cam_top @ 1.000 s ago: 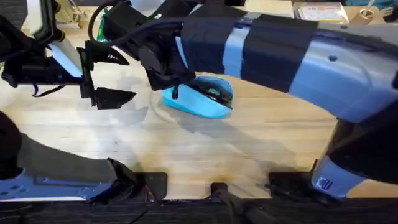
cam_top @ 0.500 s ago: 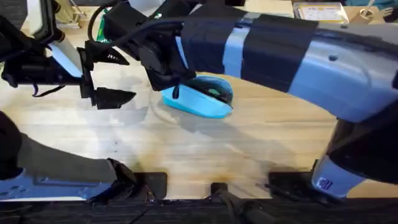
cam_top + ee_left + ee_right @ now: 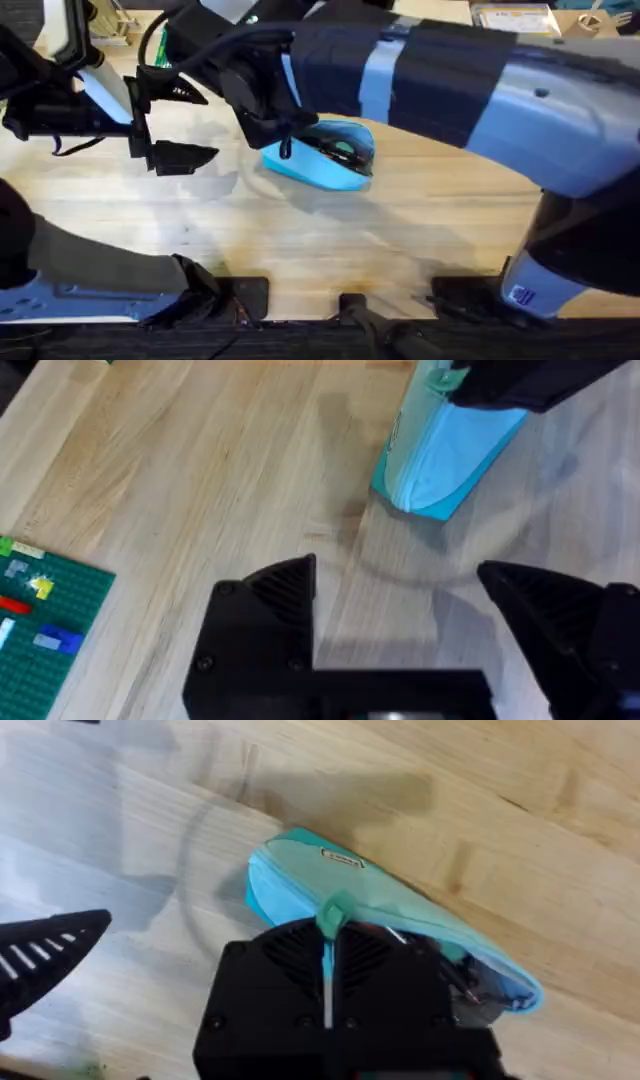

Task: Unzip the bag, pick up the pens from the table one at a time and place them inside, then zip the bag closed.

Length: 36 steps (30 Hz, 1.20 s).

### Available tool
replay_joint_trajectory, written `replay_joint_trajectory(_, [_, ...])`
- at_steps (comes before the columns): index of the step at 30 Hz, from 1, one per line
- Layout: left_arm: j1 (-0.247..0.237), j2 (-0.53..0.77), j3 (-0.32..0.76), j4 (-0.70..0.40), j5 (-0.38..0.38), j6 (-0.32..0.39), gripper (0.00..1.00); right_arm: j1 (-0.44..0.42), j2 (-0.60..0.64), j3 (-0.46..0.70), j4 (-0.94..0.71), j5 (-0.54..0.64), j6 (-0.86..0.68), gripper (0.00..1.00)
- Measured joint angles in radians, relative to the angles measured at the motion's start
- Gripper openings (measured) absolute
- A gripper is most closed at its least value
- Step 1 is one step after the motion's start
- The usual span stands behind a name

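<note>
The light-blue bag (image 3: 325, 168) lies on the table (image 3: 400, 230) just left of centre, also seen as the bag (image 3: 445, 455) and the bag (image 3: 400, 910). My right gripper (image 3: 328, 935) reaches across from the lower right and is shut on the bag's teal zipper pull (image 3: 333, 910). Beyond the pull the zipper gapes, and something dark (image 3: 470, 988) shows inside. The pens are hidden. My left gripper (image 3: 170, 125) hovers open and holds nothing, a short way left of the bag, with its fingers (image 3: 275, 595) spread wide.
A green brick baseplate (image 3: 45, 625) with small bricks lies beside the left gripper. Boxes and clutter (image 3: 515, 18) line the table's far edge. The right arm (image 3: 450, 80) spans the upper middle of the overhead view. Bare wood (image 3: 330, 250) stretches along the near side.
</note>
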Motion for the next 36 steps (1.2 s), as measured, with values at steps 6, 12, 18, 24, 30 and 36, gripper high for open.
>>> replay_joint_trajectory(6, [0.000, 0.000, 0.000, 0.000, 0.000, 0.000, 0.993, 0.002, 0.000, 0.064, -0.054, 0.006, -0.030, 0.031])
replay_joint_trajectory(12, [0.000, 0.000, 0.000, -0.006, 0.000, 0.000, 0.993, 0.002, 0.000, 0.113, -0.080, 0.028, -0.053, 0.029])
replay_joint_trajectory(18, [0.000, 0.000, 0.000, -0.013, 0.000, 0.000, 0.993, 0.002, 0.000, 0.113, -0.084, 0.031, -0.061, 0.030])
replay_joint_trajectory(24, [-0.018, 0.000, 0.000, -0.047, 0.000, 0.001, 0.992, 0.002, 0.000, 0.113, -0.090, 0.031, -0.067, 0.030])
replay_joint_trajectory(30, [-0.100, 0.000, 0.000, -0.068, 0.000, 0.053, 0.993, 0.002, 0.000, 0.113, -0.107, 0.031, -0.067, 0.030])
replay_joint_trajectory(36, [-0.175, 0.007, 0.000, -0.041, 0.003, 0.076, 0.993, 0.002, 0.000, 0.114, -0.108, 0.031, -0.067, 0.030])
